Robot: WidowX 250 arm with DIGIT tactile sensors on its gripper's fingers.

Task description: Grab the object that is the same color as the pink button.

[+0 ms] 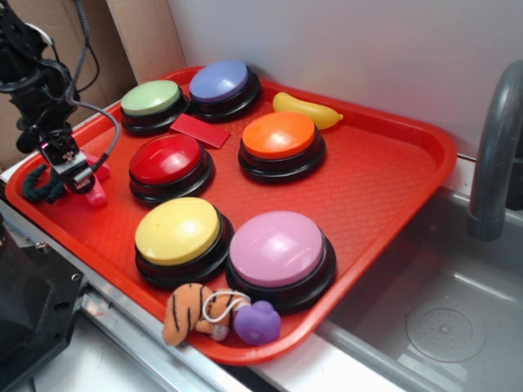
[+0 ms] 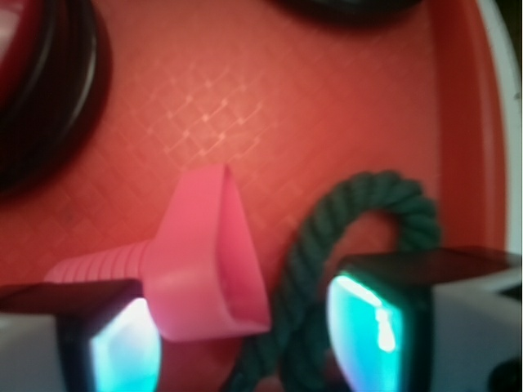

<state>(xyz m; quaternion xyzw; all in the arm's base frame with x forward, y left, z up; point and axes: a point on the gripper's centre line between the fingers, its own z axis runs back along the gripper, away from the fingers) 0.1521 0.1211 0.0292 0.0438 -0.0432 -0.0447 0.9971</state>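
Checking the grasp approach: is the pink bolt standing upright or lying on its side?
Lying on its side. In the wrist view the pink bolt has its ribbed shaft running sideways along the tray, head beside the open end effector.

Black arm (image 1: pixel 33 77) w/ grey cable loops; jaws' pads (image 2: pixel 372 322) glow teal.

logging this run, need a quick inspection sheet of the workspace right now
surface: red tray, textured floor
job's things: pink bolt lying between the fingers; pink button at tray front
clutter: five other buttons, red flat piece, banana, tiger toy, purple heart, green rope
grippers: gripper open, low over the bolt, not closed on it
cables: grey cable looping off the arm
surroundings: steel sink, grey faucet, cardboard behind
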